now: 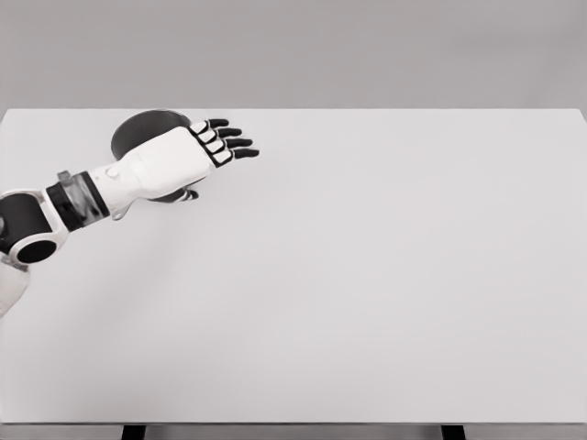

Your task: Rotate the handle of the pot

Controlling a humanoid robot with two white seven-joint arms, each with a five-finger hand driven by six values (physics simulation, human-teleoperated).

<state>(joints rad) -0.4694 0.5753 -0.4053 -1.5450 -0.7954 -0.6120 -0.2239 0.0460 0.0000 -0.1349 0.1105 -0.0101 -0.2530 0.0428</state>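
A dark round pot [138,133] sits at the far left of the white table [367,275], mostly covered by my left hand [220,139]. The hand lies flat over the pot's right side, palm down, with its black-tipped fingers [237,142] stretched out to the right past the rim and holding nothing. A small dark part, perhaps the handle [188,194], pokes out below the hand beside the thumb. The left arm enters from the lower left. My right arm is out of sight.
The table's far edge [367,110] runs just behind the pot. Two dark table legs [133,432] show below the near edge. A plain grey wall stands behind.
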